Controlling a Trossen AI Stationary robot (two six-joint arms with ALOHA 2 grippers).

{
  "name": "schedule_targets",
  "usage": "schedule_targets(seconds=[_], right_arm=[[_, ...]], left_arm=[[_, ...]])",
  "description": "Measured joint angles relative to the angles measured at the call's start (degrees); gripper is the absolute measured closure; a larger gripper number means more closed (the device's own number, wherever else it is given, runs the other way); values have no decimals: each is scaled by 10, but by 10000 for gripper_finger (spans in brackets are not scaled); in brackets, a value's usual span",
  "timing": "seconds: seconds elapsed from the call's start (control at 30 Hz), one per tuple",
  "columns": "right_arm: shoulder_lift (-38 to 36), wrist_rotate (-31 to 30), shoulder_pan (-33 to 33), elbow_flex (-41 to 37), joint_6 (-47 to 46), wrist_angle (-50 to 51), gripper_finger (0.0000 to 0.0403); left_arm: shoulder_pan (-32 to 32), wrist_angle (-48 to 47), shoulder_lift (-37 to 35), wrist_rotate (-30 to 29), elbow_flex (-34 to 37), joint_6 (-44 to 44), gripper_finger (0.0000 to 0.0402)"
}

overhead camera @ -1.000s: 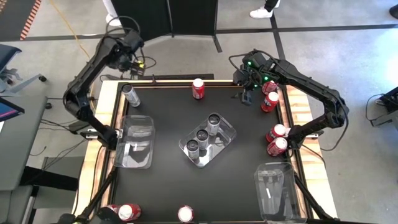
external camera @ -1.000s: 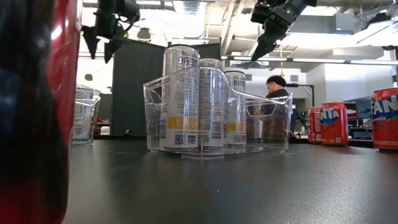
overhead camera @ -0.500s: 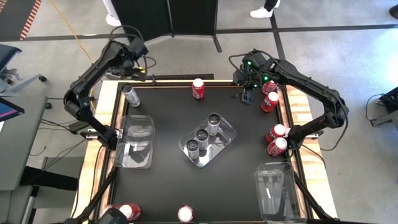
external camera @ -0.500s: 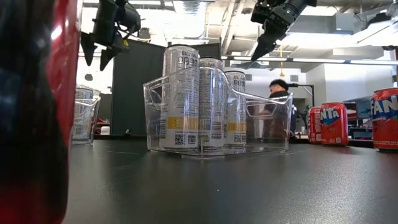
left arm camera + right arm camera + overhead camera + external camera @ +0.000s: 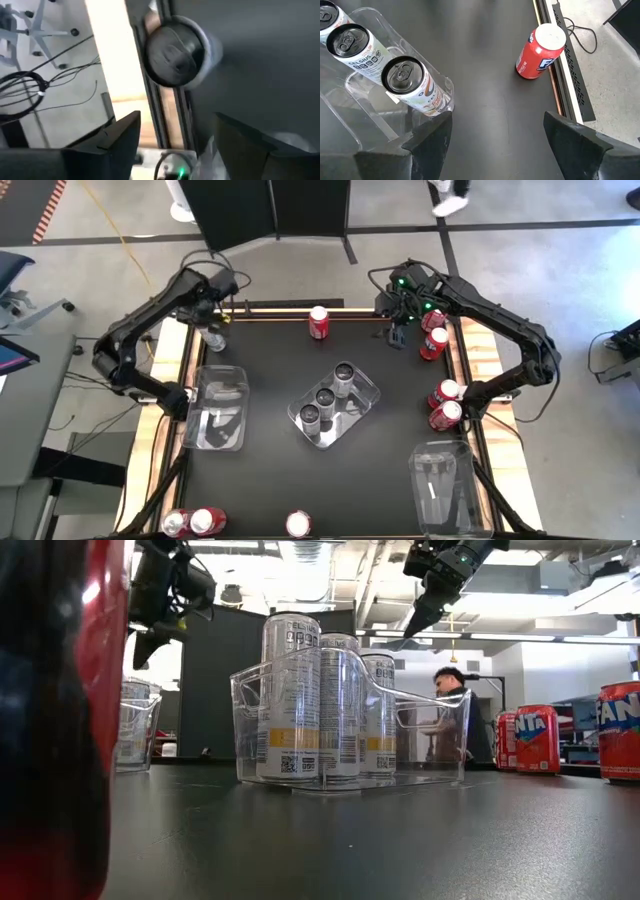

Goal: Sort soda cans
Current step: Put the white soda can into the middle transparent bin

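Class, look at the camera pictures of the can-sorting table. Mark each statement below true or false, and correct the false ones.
1. The middle tray holds three silver cans. True.
2. The left claw is clamped on a red can. False: its fingers are apart, above a silver can at the table's far left corner, holding nothing.
3. The tray on the left is full of red cans. False: it holds no cans.
4. The right claw is open and holds nothing. True.
5. A red can stands alone at the far edge of the table. True.
6. All the red cans lie on their sides. False: the ones in clear view stand upright.
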State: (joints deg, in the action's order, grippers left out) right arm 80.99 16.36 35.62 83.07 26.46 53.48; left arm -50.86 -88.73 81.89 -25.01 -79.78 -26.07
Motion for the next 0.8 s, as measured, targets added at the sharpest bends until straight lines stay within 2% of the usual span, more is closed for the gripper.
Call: schedule_targets(seconds=[0.3, 0.43, 0.5, 0.6, 0.8], right_arm=[[0, 0, 0, 0, 6, 0, 72], [0, 0, 6, 0, 192, 0, 72], [0, 0, 7, 0, 257, 0, 72], [0, 0, 7, 0, 289, 0, 72], [0, 0, 7, 0, 280, -1, 72]], left_arm=[[-3, 74, -42, 29, 4, 24, 128], [-9, 94, -44, 32, 4, 25, 128], [-11, 111, -43, 32, 4, 29, 128], [-11, 150, -43, 32, 4, 41, 128], [-11, 181, -43, 34, 4, 53, 128]])
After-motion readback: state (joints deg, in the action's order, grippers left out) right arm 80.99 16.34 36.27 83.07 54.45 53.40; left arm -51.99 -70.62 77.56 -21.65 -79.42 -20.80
